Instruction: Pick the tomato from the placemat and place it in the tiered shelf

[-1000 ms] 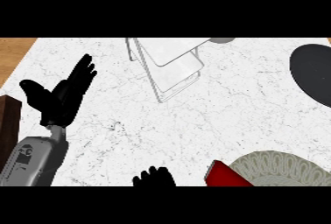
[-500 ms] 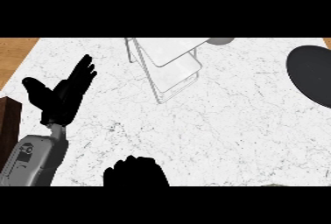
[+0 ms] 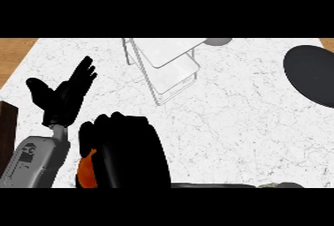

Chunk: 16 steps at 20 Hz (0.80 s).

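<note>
right hand (image 3: 127, 150) fingers curled round orange-red round tomato (image 3: 86, 170) | likely light, smooth, bruisable: cup its sides | left hand (image 3: 65, 95) fingers straight, resting | white tiered wire shelf (image 3: 171, 66) beyond fingertips

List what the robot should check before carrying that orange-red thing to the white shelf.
1. Tomato held: ok, it shows at the edge of the curled right hand.
2. Tiered shelf in view: ok, upper middle.
3. Path to the shelf: ok, only bare counter lies between.
4. Left hand out of the way: ok, open, resting at the left.
5. Lower tier free: cannot tell, partly hidden.
</note>
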### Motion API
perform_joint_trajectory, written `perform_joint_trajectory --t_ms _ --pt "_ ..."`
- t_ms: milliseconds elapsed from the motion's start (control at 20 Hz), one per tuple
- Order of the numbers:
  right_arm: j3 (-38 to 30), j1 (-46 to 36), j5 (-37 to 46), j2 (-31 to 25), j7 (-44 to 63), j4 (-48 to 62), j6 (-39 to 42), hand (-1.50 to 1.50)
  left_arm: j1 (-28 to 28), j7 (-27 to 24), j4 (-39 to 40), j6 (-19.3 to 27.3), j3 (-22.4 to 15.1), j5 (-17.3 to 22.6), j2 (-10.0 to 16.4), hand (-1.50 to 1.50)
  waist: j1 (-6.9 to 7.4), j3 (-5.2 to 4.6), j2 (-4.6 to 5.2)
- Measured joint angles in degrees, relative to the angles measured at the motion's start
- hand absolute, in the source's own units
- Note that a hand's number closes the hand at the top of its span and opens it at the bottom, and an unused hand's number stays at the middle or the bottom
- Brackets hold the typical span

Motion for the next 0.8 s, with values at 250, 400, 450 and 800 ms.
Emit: perform_joint_trajectory --t_ms 250,400,450,800 --pt "-6.56 -11.23 -3.17 -0.14 2.94 5.95 1.14 1.5 -0.71 0.58 0.25 0.15 0.37 -0.05 0.11 0.0 -0.53 0.01 -0.04" --pt "-10.42 -17.4 -5.08 -0.17 4.24 10.19 1.8 1.5 -0.32 0.09 0.48 -0.04 0.64 -0.07 0.19 0.0 -1.0 0.03 0.03" --pt "-11.65 -19.3 -5.75 -0.18 4.48 11.84 1.95 1.5 -0.22 0.14 0.58 -0.13 0.83 0.05 0.26 0.0 -1.17 0.05 0.06" --pt "-19.06 -25.62 -8.41 -0.08 3.53 21.11 1.07 1.5 0.88 0.13 -0.77 -0.31 2.11 0.25 1.13 0.0 -2.51 0.2 0.31"
